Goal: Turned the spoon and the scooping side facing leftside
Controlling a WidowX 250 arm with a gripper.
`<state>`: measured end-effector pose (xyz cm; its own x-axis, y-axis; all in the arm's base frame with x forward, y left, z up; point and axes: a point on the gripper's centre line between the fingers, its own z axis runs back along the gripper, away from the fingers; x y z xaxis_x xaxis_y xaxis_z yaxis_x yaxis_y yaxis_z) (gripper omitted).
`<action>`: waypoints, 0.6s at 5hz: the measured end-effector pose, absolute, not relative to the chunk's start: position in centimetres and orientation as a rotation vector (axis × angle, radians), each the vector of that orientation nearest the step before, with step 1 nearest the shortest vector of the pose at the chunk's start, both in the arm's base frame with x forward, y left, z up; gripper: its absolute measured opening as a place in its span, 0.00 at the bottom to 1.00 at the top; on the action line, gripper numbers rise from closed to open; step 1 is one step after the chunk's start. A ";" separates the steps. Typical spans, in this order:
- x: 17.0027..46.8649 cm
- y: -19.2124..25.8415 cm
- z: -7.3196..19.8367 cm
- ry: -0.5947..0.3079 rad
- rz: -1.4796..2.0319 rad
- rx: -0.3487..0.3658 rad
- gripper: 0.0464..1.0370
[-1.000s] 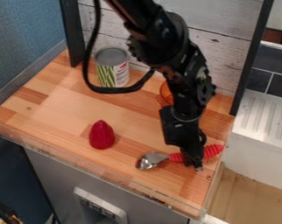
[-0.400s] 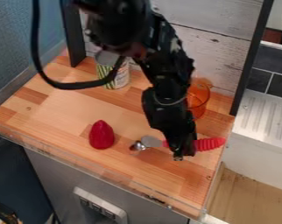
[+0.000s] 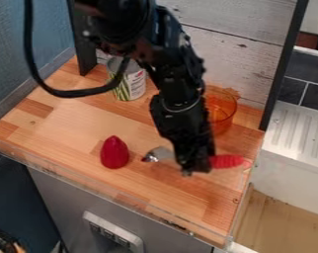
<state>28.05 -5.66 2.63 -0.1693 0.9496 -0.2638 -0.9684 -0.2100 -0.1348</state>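
- Because the spoon (image 3: 163, 152) seems to be pinched around the middle by the tool (image 3: 195, 167), with the metal bowl (image 3: 152, 155) at the left and the red handle (image 3: 226, 161) at the right, the main danger is judged to be a slip during turning.
- Whether the spoon is lifted from the bench (image 3: 76, 116) cannot be told; if it is dragged against the wood, it may be rolled or twisted out of the grip.
- Near the bowl, a red cone (image 3: 114, 152) is placed; by too wide a swing to the left, it could be pushed away.
- Behind the tool, an orange cup (image 3: 221, 109) could be bumped, if the turn is made too far backward.
- As the handle is extended near the right edge of the bench, it could be caught there by a careless shift.
- The bowl end is already directed leftward, but its hollow cannot be clearly judged; if the spoon is released too early or from a height, the wrong side may be presented.
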 end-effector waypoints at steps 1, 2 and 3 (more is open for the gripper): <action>27.7 -4.3 2.2 0.068 1.795 -0.318 0.29; 27.2 -2.9 1.8 0.064 1.845 -0.306 0.29; 27.2 -2.1 2.2 0.038 1.864 -0.305 0.29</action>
<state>27.18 -2.10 2.21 -0.2792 0.9326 -0.2285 -0.9412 -0.3130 -0.1272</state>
